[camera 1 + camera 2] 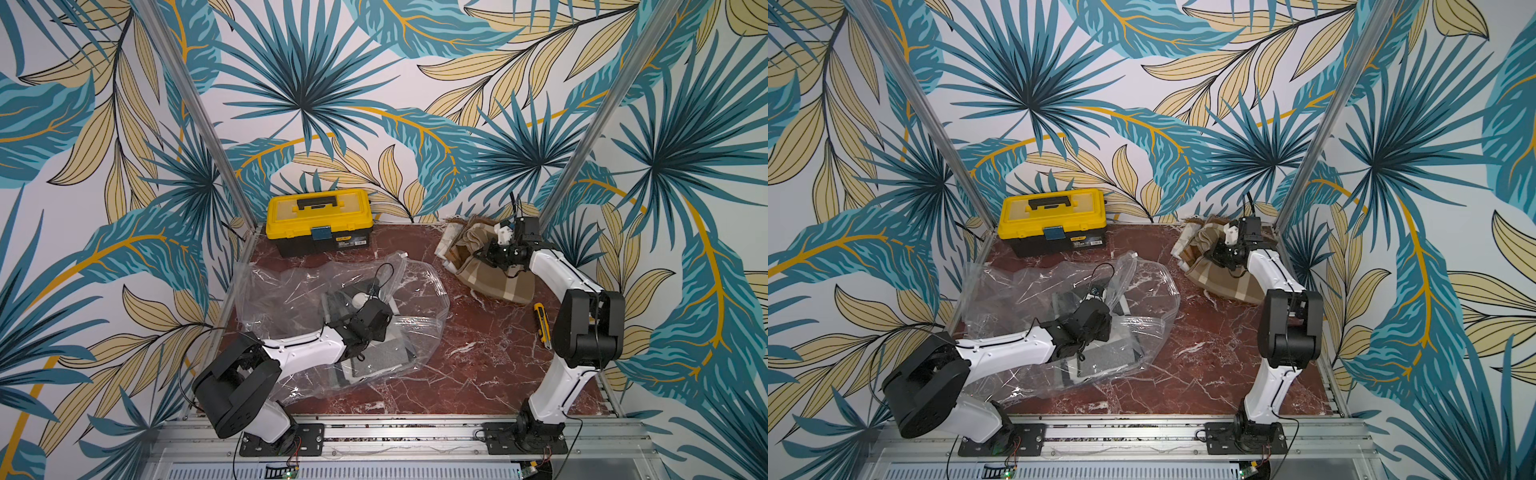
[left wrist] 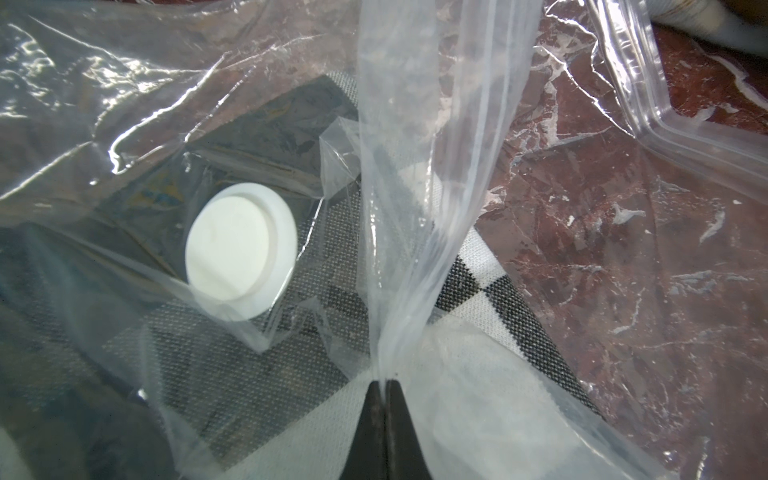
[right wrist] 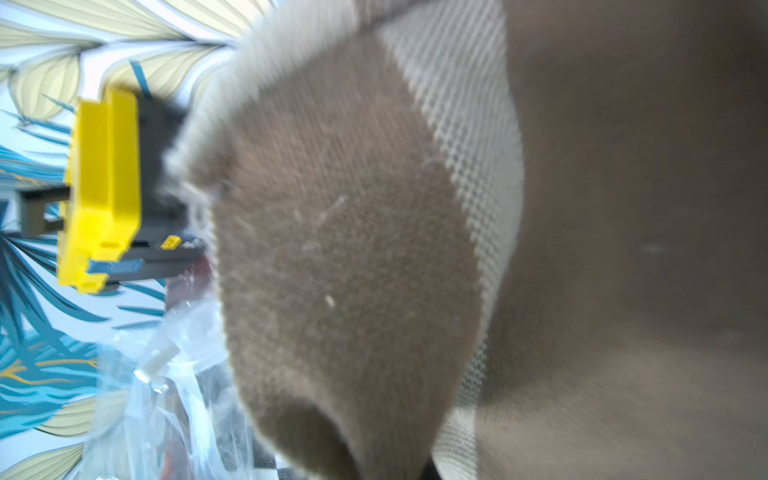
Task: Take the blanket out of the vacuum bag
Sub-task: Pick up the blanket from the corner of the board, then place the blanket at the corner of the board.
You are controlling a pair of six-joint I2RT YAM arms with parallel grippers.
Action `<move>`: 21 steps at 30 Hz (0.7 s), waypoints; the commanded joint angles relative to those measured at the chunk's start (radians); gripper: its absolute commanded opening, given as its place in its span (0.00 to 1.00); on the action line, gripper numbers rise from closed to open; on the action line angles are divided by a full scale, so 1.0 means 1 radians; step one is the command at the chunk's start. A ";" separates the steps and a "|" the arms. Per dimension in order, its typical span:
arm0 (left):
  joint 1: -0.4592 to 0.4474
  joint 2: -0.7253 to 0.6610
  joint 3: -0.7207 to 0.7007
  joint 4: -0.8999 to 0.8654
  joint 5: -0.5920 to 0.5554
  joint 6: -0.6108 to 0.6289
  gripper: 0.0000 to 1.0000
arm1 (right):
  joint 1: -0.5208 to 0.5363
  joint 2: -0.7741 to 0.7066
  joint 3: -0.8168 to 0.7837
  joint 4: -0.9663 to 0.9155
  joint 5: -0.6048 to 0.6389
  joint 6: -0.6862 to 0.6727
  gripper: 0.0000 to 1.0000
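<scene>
Vacuum bag [image 1: 270, 299] lies crumpled on the left half of the desk [image 1: 478, 365], in front of the yellow toolbox [image 1: 320, 220]. Its zip-seal edge [image 2: 665, 124] gapes open on the side turned toward the right arm, with the slider clip [image 1: 402, 254] at the far end of that edge. A grey checked blanket [image 1: 374, 357] sits folded inside the plastic, the round white valve [image 2: 241, 251] resting above it. The left gripper [image 2: 384, 376] has its jaws pressed fully together on a pinch of the bag's upper film, which it pulls up into a taut ridge; the checked weave lies directly beneath and beyond that pinch. A brown plaid blanket [image 1: 498, 284] is heaped in the far right corner, well apart from the bag. The right gripper [image 1: 487, 253] is buried in its folds, and brown cloth fills the right wrist view. The jaws themselves are hidden there, but read as closed, apparently on a fold of that cloth. A yellow utility knife [image 1: 542, 326] lies just beside the right arm. Judgement: the blanket left in the bag runs lengthwise from far to near, roughly along the mouth. It should come out toward the right arm, which is across the desk from it, while the left pinch holds the film up.
</scene>
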 commanded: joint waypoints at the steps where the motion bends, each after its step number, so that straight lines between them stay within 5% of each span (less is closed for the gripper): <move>1: -0.007 -0.012 -0.016 0.012 0.011 -0.003 0.00 | -0.084 -0.078 -0.055 0.205 -0.074 0.097 0.00; 11: -0.007 0.005 0.000 0.012 0.018 0.005 0.00 | -0.232 -0.229 -0.174 0.446 0.043 0.199 0.00; 21: -0.007 0.038 0.022 0.021 0.034 0.012 0.00 | -0.239 -0.393 -0.222 0.471 0.231 0.049 0.00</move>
